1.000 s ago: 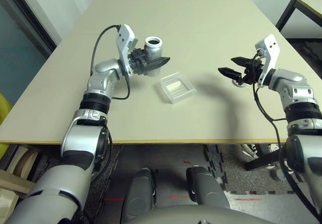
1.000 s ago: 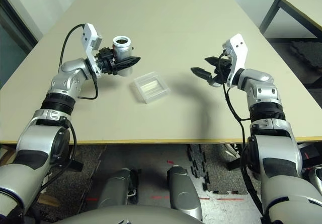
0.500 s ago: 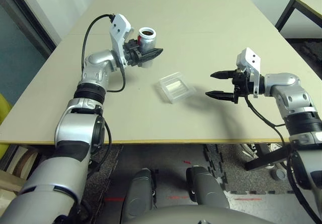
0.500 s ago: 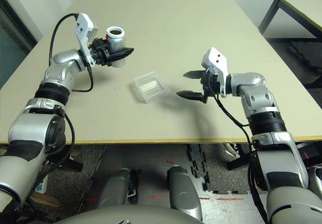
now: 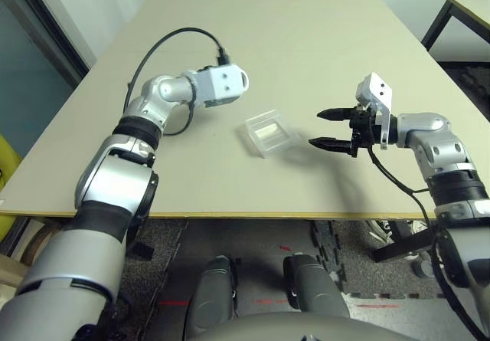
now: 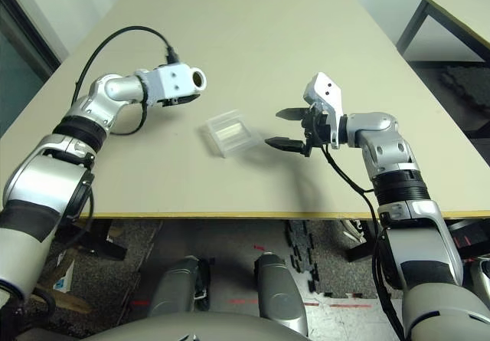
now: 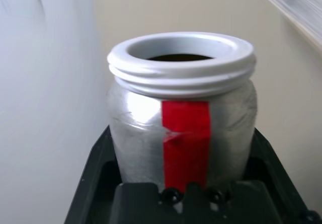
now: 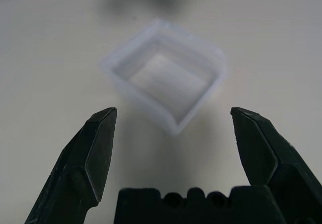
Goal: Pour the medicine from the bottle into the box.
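- Left hand (image 7: 183,194): clamped on the bottle (image 7: 182,128), with a black finger on each side of the silvery body. The bottle is uncapped; its white threaded rim is open and dark contents are visible inside. A red strip runs down its side.
- In the head views, the left wrist (image 5: 222,84) is raised above the bench (image 5: 321,42), at the far left of the box.
- Box (image 5: 270,132): clear plastic, resting flat on the bench near the centre, with a pale strip inside. Nothing touches it.
- Right hand (image 5: 328,129): fingers spread wide apart, gripping nothing. It is positioned just right of the box, fingertips pointing toward it, with a visible gap between them and the box wall.
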Motion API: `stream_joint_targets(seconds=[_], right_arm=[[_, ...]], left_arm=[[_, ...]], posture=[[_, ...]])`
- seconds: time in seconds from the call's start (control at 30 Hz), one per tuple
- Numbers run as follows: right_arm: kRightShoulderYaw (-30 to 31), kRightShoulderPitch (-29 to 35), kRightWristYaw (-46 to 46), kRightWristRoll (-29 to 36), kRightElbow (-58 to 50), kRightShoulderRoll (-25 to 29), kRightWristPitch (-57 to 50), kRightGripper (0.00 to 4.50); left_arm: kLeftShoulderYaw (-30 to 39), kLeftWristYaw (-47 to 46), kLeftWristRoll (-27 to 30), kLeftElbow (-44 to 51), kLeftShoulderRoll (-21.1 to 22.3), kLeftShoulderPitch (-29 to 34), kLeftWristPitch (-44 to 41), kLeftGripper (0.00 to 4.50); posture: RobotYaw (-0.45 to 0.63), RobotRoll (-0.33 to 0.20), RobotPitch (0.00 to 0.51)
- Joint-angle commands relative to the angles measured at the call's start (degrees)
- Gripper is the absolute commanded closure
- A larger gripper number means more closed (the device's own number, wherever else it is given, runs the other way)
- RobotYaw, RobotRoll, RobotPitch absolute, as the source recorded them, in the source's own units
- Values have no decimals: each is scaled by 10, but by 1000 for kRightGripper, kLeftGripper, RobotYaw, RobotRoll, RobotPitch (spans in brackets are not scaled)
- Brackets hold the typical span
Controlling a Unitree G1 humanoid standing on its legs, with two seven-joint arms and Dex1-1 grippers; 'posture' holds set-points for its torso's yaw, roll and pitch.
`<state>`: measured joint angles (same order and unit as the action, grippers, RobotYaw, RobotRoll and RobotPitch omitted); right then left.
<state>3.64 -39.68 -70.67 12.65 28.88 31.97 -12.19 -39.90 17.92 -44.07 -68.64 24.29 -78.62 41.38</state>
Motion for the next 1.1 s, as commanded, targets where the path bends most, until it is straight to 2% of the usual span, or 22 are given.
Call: stream_joint_targets(seconds=[0.03, 0.07, 0.17, 0.23, 0.37, 0.57, 0.7, 0.83, 0.93, 0.97, 1.03, 1.1], right_arm=[[-14, -18, 4, 13, 17, -7, -7, 0], [-15, -21, 5, 14, 21, -9, -8, 0], [-24, -36, 16, 22, 34, -23, -10, 0], [-30, -43, 22, 26, 38, -30, -13, 0], [-39, -42, 36, 37, 34, -43, -19, 0], [-40, -26, 40, 43, 23, -40, -22, 0], [-37, -24, 37, 42, 23, -34, -22, 0], [-22, -25, 25, 23, 33, -22, 4, 0], [-16, -27, 16, 12, 43, -19, 24, 0], [-14, -27, 13, 9, 46, -18, 31, 0], [-8, -29, 6, 0, 51, -15, 45, 0], [-4, -31, -1, -7, 56, -14, 55, 0]], left_arm=[[-140, -147, -173, -29, -18, -55, 35, 1858], [-165, -176, -200, -38, -24, -66, 31, 1858], [-293, -286, -332, -56, -55, -101, 16, 1858], [-333, -325, -369, -71, -68, -111, 9, 1858], [-347, -351, -384, -97, -95, -139, -23, 1858], [-316, -330, -355, -112, -109, -143, -35, 1858], [-262, -272, -301, -117, -101, -131, -22, 1858], [-180, -168, -216, -119, -86, -110, 1, 1858], [-22, 18, -49, -123, -79, -77, -15, 1858], [13, 61, -14, -120, -78, -70, -21, 1858], [131, 180, 107, -114, -82, -53, -88, 1858], [219, 253, 193, -104, -82, -43, -150, 1858]], posture=[[-184, 0, 0], [-186, 0, 0], [-210, 0, 0], [-221, 0, 0], [-236, 0, 0], [-242, 0, 3], [-234, 0, 7], [-219, 0, 12], [-213, 0, 13], [-213, 0, 13], [-204, 0, 15], [-204, 0, 15]])
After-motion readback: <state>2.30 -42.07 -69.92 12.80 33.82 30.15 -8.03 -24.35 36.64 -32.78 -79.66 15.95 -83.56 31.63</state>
